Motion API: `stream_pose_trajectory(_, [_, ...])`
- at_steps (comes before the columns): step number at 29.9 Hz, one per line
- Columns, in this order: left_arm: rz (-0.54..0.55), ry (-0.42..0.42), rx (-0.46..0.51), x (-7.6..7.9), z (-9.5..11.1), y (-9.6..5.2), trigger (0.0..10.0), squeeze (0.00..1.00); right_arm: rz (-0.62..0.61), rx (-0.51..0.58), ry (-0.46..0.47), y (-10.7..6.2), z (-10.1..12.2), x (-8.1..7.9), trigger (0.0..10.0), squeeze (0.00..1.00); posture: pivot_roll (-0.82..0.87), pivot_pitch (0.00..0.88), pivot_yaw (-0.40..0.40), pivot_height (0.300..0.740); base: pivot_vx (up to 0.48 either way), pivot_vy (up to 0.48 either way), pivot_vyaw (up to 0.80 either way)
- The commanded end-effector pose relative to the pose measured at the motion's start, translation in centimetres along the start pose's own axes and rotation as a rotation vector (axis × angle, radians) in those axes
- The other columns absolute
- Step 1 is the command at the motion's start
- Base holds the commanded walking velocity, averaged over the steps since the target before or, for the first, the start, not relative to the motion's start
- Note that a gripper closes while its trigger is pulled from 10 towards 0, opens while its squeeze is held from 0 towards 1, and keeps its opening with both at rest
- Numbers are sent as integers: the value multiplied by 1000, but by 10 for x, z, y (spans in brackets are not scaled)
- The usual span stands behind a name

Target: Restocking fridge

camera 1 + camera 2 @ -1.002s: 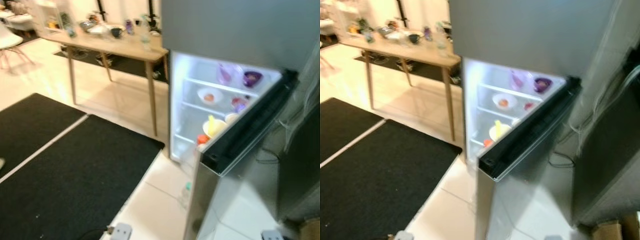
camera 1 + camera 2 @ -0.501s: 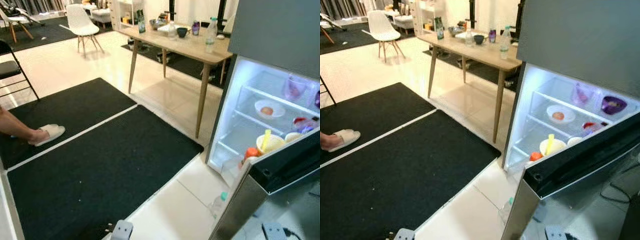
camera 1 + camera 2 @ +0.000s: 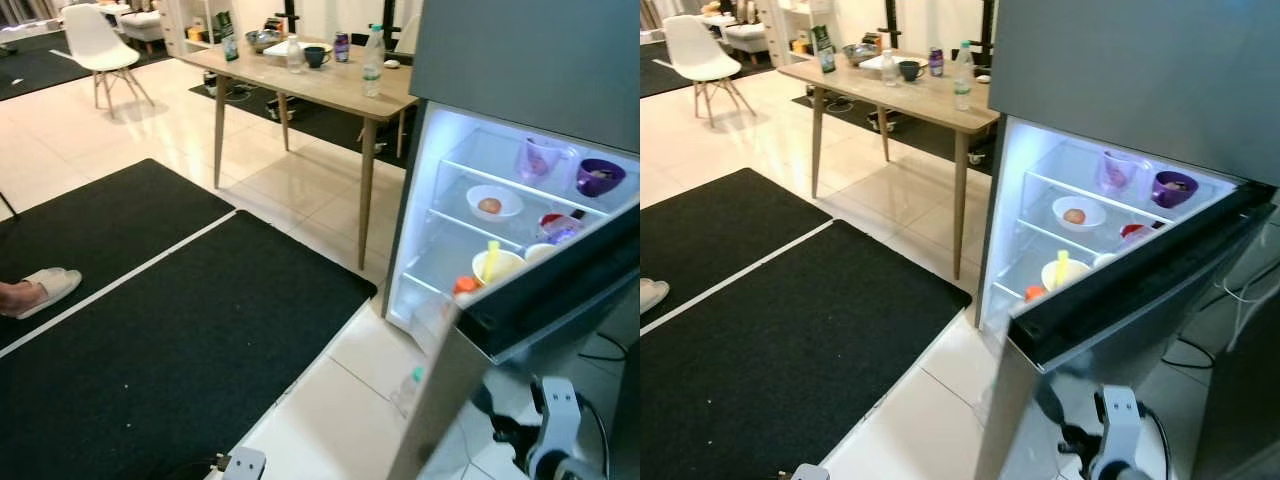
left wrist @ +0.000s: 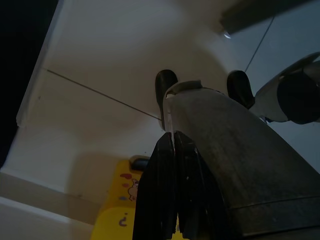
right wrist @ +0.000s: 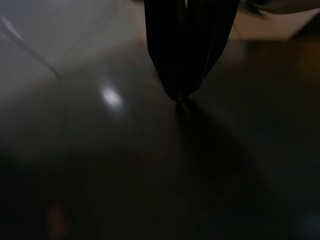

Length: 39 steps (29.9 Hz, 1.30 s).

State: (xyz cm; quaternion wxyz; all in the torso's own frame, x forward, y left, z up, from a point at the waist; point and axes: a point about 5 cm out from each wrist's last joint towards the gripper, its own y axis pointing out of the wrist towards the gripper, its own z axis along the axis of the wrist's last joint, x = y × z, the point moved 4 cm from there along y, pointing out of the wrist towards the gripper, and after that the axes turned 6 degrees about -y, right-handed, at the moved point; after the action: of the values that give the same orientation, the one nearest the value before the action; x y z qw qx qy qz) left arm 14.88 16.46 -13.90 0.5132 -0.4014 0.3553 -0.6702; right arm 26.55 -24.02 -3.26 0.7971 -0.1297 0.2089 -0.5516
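The grey fridge (image 3: 520,50) stands at the right with its lower door (image 3: 545,295) swung partly open and the inside lit. On its shelves sit a white bowl (image 3: 488,203) holding something orange, a purple bowl (image 3: 599,176), a clear cup (image 3: 535,158) and a yellow bowl (image 3: 496,265). My right arm (image 3: 553,420) shows low by the door's outer face. The right gripper (image 5: 180,95) is shut and hangs in the dark. Over pale floor tiles by my own leg, the left gripper (image 4: 172,140) is shut on nothing.
A wooden table (image 3: 300,82) with a water bottle (image 3: 373,62), cups and a can stands left of the fridge. Two black mats (image 3: 180,340) cover the floor in front. A person's foot in a white slipper (image 3: 42,288) rests at the far left. A white chair (image 3: 92,40) stands behind.
The camera has swung and steadied, so the whole scene has shifted and sharpened. My right arm has come into view at the lower right beside the fridge door.
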Motion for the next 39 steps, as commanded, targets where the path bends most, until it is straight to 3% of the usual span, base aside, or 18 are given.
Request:
stream_pose_trajectory(1, [2, -1, -40, -2, -12, -2, 10000, 0, 167, 124, -87, 17, 44, -18, 10000, 0, -61, 0, -19, 740, 0, 0, 0])
stream_pose_trajectory(4, [0, -5, -43, -1, -14, -2, 10000, 0, 354, 186, -183, 28, 73, -46, 10000, 0, -55, 0, -26, 740, 0, 0, 0])
stream_pose_trajectory(7, [-1, -7, -44, 0, -14, -2, 10000, 0, 389, 212, -215, 32, 83, -54, 10000, 0, -55, 0, -26, 740, 0, 0, 0])
stream_pose_trajectory(9, [-1, -11, -44, 0, -15, -2, 10000, 0, 433, 305, -270, 43, 115, -71, 10000, 0, -49, 0, -31, 740, 0, 0, 0])
stream_pose_trajectory(10, [-2, -15, -44, 1, -16, -2, 10000, 0, 405, 439, -313, 53, 158, -85, 10000, 0, -48, 0, -32, 740, 0, 0, 0])
stream_pose_trajectory(11, [-2, -15, -44, 1, -16, -2, 10000, 0, 405, 439, -313, 53, 158, -85, 10000, 0, -48, 0, -32, 740, 0, 0, 0])
stream_pose_trajectory(13, [-2, -19, -44, 1, -17, -2, 10000, 0, 311, 574, -325, 59, 198, -91, 10000, 0, -45, 0, -32, 740, 0, 0, 0])
stream_pose_trajectory(18, [-2, -19, -46, 1, -18, -2, 10000, 0, 251, 670, -308, 60, 225, -99, 10000, 0, -43, 0, -32, 740, 0, 0, 0])
stream_pose_trajectory(21, [-1, -19, -45, 2, -18, -2, 10000, 0, 214, 587, -321, 67, 207, -95, 10000, 0, -41, 0, -38, 740, 0, 0, 0])
stream_pose_trajectory(23, [0, -19, -44, 2, -18, -2, 10000, 0, 173, 466, -334, 73, 177, -87, 10000, 0, -40, 0, -38, 740, 0, 0, 0])
stream_pose_trajectory(24, [0, -19, -44, 2, -18, -2, 10000, 0, 173, 466, -334, 73, 177, -87, 10000, 0, -40, 0, -38, 740, 0, 0, 0])
stream_pose_trajectory(26, [4, -14, -47, 2, -19, -2, 10000, 0, 120, 323, -334, 75, 136, -76, 10000, 0, -45, 0, -39, 740, 0, 0, 0])
stream_pose_trajectory(28, [6, -9, -50, 1, -20, -2, 10000, 0, 92, 257, -333, 74, 115, -70, 10000, 0, -45, 0, -39, 740, 0, 0, 0])
stream_pose_trajectory(32, [17, -8, -41, 0, -18, -2, 10000, 0, -20, -37, -324, 57, 34, -44, 10000, 0, -56, 0, -33, 740, 0, 0, 0])
stream_pose_trajectory(36, [15, -32, -16, 1, -12, -1, 10000, 0, -109, -238, -296, 34, -21, -29, 10000, 0, -51, 0, -35, 740, 0, 0, 0])
stream_pose_trajectory(37, [15, -32, -16, 1, -12, -1, 10000, 0, -109, -238, -296, 34, -21, -29, 10000, 0, -51, 0, -35, 740, 0, 0, 0])
stream_pose_trajectory(38, [20, -58, -1, 0, -8, 0, 10000, 0, -170, -342, -230, 15, -52, -21, 10000, 0, -52, 0, -32, 740, 0, 0, 0])
stream_pose_trajectory(39, [20, -58, -1, 0, -8, 0, 10000, 0, -170, -342, -230, 15, -52, -21, 10000, 0, -52, 0, -32, 740, 0, 0, 0])
